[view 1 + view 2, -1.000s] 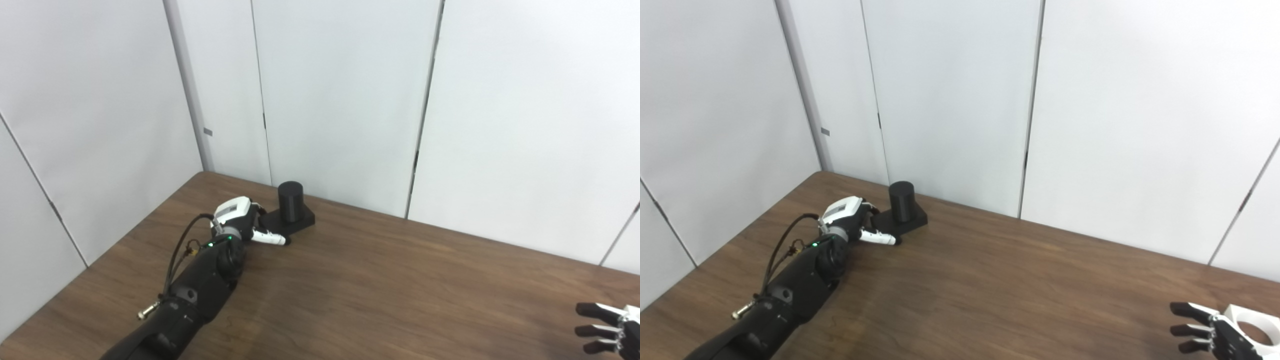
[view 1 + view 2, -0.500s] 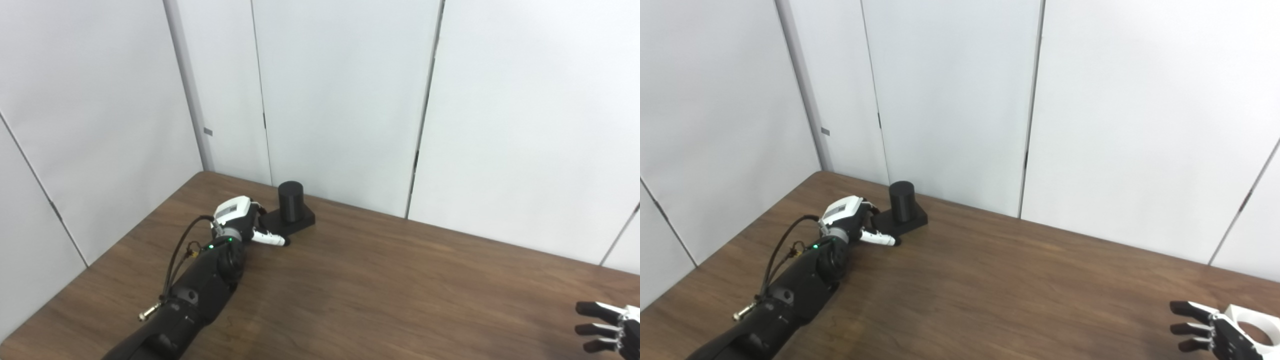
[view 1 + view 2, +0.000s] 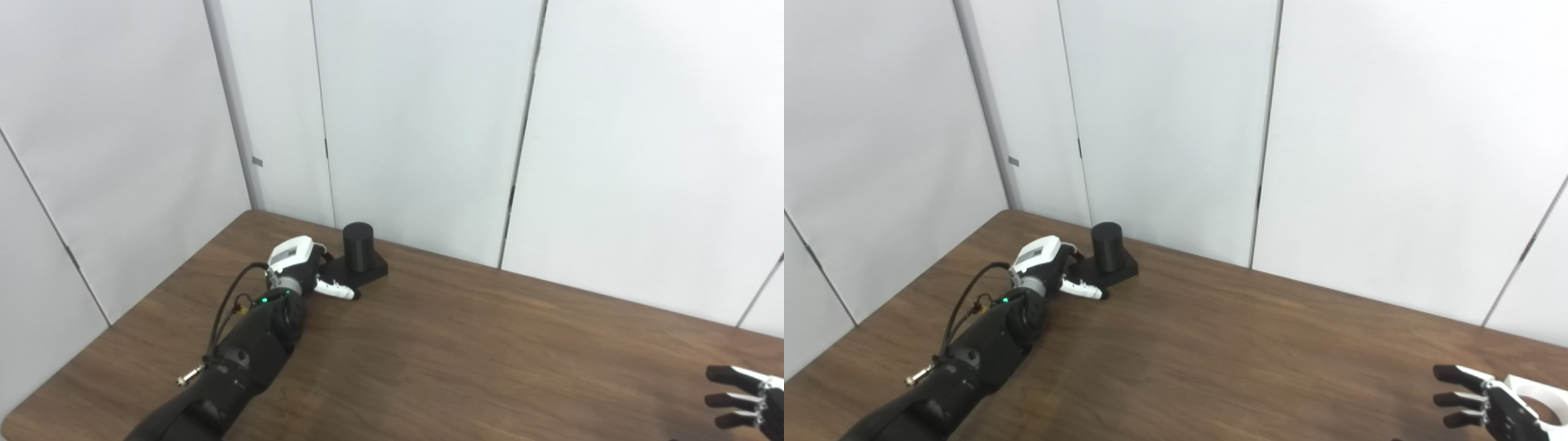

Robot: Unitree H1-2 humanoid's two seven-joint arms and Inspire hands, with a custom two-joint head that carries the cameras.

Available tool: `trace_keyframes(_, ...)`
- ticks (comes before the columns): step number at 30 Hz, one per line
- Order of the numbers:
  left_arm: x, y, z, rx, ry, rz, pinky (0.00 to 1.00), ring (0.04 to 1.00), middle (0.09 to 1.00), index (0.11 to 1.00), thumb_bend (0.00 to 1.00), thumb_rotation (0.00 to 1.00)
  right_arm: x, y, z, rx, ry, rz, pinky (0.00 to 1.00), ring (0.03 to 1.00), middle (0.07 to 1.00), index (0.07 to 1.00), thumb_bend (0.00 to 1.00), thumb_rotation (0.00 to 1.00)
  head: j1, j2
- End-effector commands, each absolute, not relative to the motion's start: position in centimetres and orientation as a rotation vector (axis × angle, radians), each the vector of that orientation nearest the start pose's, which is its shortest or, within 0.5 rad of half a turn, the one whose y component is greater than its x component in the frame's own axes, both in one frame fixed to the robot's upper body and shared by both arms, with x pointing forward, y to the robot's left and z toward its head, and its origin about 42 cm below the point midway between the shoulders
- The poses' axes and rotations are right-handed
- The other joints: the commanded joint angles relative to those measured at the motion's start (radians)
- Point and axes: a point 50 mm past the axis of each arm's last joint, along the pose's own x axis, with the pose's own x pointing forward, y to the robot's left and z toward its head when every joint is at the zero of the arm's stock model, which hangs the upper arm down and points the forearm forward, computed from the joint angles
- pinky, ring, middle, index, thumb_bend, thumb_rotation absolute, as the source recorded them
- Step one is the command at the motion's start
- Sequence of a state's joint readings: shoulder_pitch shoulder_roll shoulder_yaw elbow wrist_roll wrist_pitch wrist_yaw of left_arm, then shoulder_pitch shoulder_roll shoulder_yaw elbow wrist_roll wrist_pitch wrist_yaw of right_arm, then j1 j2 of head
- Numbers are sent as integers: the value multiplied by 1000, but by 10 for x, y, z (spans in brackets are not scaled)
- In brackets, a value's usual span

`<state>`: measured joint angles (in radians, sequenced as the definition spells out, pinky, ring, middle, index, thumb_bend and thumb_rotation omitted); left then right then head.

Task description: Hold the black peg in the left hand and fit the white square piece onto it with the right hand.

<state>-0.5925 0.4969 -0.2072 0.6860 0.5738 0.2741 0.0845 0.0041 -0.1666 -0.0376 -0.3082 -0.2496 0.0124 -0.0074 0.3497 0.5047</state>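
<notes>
The black peg [image 3: 358, 246] is a short cylinder standing upright on a flat black square base [image 3: 375, 273] at the table's far left, close to the wall. My left hand [image 3: 303, 269] lies at the base's left edge, its thumb stretched along the base's front side; the other fingers are hidden behind the hand, and no grip shows. My right hand [image 3: 1476, 401] is at the bottom right corner, fingers spread, holding nothing. The white square piece [image 3: 1530, 384], with a round hole, lies flat just right of it, seen only in the right eye view.
The brown wooden table [image 3: 490, 343] runs from the left corner to the right edge. White wall panels [image 3: 416, 122] stand right behind the peg. The table's left edge [image 3: 153, 288] runs close beside my left forearm.
My left hand has slid a little nearer the peg's base. My right hand has risen slightly. The picture has shifted a bit to the right.
</notes>
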Motion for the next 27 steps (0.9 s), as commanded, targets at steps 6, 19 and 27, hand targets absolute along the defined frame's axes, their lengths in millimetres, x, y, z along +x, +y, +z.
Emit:
trace_keyframes(6, 463, 375, 158, 1158, 261, 139, 739, 866, 845, 481, 524, 54, 276, -263, 196, -412, -363, -60, 483, 597, 706, 667, 508, 0, 1, 5)
trace_keyframes(19, 458, 368, 154, 1171, 227, 60, 767, 874, 836, 483, 524, 56, 278, -263, 195, -407, -353, -63, 471, 592, 711, 666, 502, 0, -14, 8)
trace_keyframes(27, 442, 342, 150, 1287, 1, -192, 920, 932, 854, 484, 524, 58, 280, -262, 194, -385, -357, -61, 475, 597, 709, 659, 502, 0, -26, 9)
